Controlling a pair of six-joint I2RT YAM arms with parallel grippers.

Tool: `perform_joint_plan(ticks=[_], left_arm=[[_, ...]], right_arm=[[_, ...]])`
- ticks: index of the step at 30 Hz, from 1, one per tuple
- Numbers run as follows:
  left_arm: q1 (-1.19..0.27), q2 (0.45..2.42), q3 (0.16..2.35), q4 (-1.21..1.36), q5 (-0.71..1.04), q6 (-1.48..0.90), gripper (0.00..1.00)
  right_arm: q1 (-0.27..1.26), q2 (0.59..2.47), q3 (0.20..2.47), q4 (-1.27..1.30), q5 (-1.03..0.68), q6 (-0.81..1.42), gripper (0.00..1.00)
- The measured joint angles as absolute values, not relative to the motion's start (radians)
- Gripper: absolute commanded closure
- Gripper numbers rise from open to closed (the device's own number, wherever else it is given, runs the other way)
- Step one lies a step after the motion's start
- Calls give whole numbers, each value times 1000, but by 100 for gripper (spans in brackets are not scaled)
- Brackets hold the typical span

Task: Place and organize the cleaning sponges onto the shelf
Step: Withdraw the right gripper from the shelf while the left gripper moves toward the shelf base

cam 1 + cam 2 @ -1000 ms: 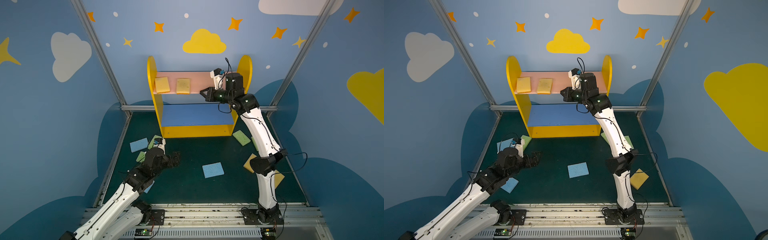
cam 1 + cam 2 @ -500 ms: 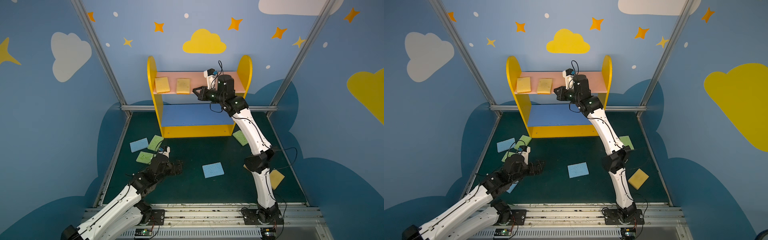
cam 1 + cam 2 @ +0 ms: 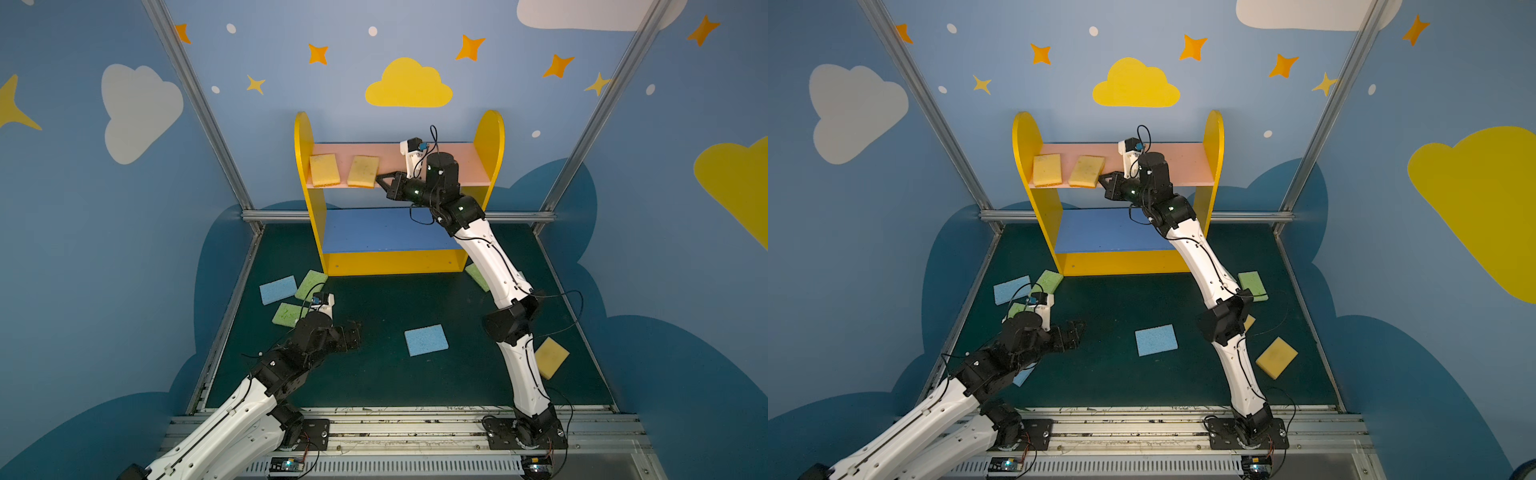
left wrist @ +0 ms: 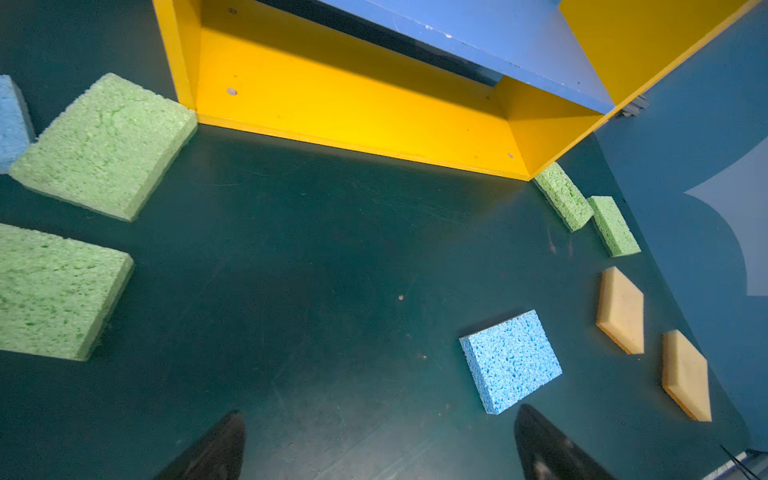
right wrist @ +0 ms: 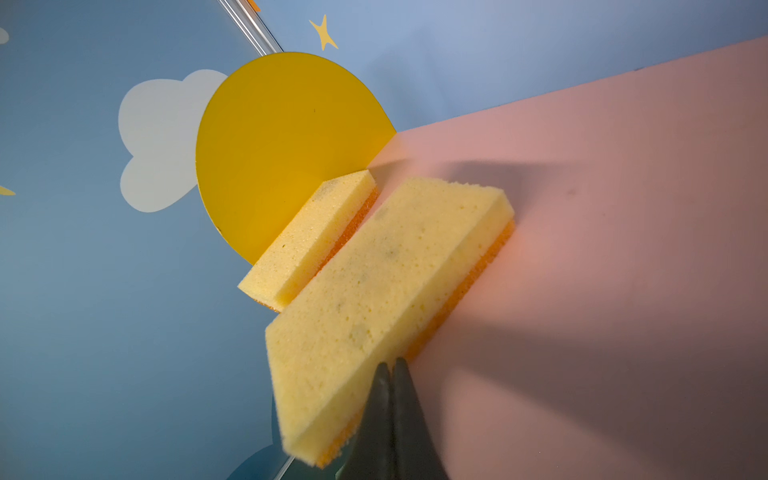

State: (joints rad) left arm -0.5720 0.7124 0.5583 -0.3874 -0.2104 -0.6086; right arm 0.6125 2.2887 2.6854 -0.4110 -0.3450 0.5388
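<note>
The shelf [image 3: 465, 166] stands at the back, and two yellow cleaning sponges [image 3: 324, 169] [image 3: 363, 170] lie on the left half of its pink upper board [image 5: 623, 208]. My right gripper [image 3: 379, 178] [image 3: 1100, 178] [image 5: 390, 363] is shut with nothing in it. Its tips touch the front right edge of the nearer yellow sponge [image 5: 374, 291]. My left gripper [image 3: 353, 330] [image 3: 1075, 330] [image 4: 380, 415] hangs open and empty low over the floor. A blue sponge [image 4: 511, 359] [image 3: 426, 340] lies just beyond one of its fingers.
Two green sponges [image 3: 311, 284] [image 3: 286, 313] and a blue one [image 3: 277, 289] lie on the floor left of the shelf. On the right are green sponges [image 4: 563, 195] [image 4: 614, 226] and yellow ones [image 4: 621, 309] [image 4: 685, 374]. The blue middle board [image 3: 386, 228] is bare.
My right gripper has swung left along the pink board, still shut, up to the second yellow sponge. My left arm has drawn back a little toward the front.
</note>
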Motion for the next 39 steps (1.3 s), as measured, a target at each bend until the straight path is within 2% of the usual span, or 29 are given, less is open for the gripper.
perform_joint_plan(ticks=[4,8,16,29,31,36,39], left_arm=[[-473,721,559,-348,-233,-608,0],[-376,786,588,-235,-263,-575,0],[-196,1111,842,-6,-260,-474,0],[-70,1503,1172,189,-176,-268,4],[-59,1548,1216,206,-156,-245,8],[-51,1622,1282,237,-126,-207,33],[-50,1633,1281,254,-112,-204,42]], right_arm=[[609,2270,2652,-406,-359,534,83],[607,2130,2435,-372,-368,508,73],[556,1858,2051,-336,-376,457,67],[513,1485,1607,-259,-415,402,64],[511,1448,1564,-247,-416,402,64],[505,1416,1517,-225,-416,403,64],[504,1415,1508,-221,-416,404,64]])
